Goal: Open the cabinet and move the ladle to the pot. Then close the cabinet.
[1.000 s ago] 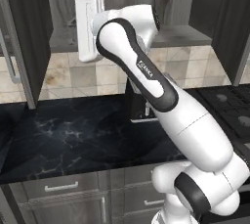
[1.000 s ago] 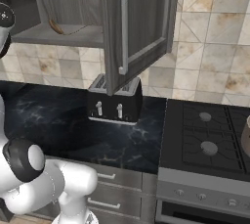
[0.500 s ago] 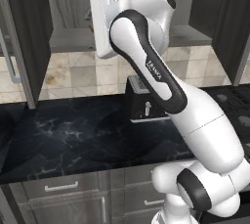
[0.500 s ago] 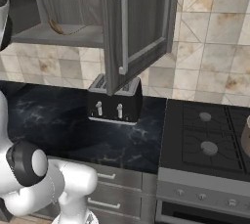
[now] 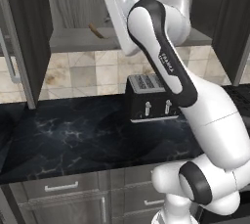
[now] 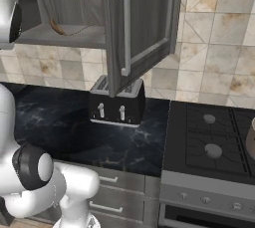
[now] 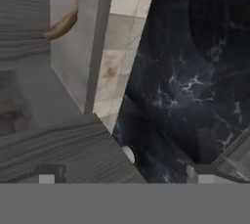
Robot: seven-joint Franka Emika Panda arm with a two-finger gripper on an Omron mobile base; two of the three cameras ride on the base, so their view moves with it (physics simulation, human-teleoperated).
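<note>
Ladle (image 5: 96, 31) lies on the cabinet (image 6: 74, 34) shelf, brown bowl at the left, its tip toward the pale grey wood rear wall, and the thin dark handle running to the right; in the right base view it sits at the left part of the shelf (image 6: 58, 28), and in the hand view it shows as a tan bowl with a curved handle (image 7: 62, 21) against the pale interior.

Nearest in the base views, low grey drawer units (image 5: 61, 187) with horizontal handles run under the front edge of the black marbled surface (image 5: 73, 135). A dark toaster (image 5: 151, 101) stands on that surface near the tiled wall, below the cabinet. To the right, the stove (image 6: 214, 142) adjoins the surface, and the rim of the pot (image 6: 250, 141) shows at the right edge of the right base view.

Above, both cabinet doors stand open: the right door (image 6: 137, 28) with its long silver bar handle swings out in front of the toaster, and the left door (image 5: 22, 37) hangs at the left of the left base view.

The claw (image 7: 123, 175) is raised to shelf height in front of the open cabinet, its jaws spread wide with nothing between them; the two dark tips show at the bottom of the hand view, well apart from the ladle.
</note>
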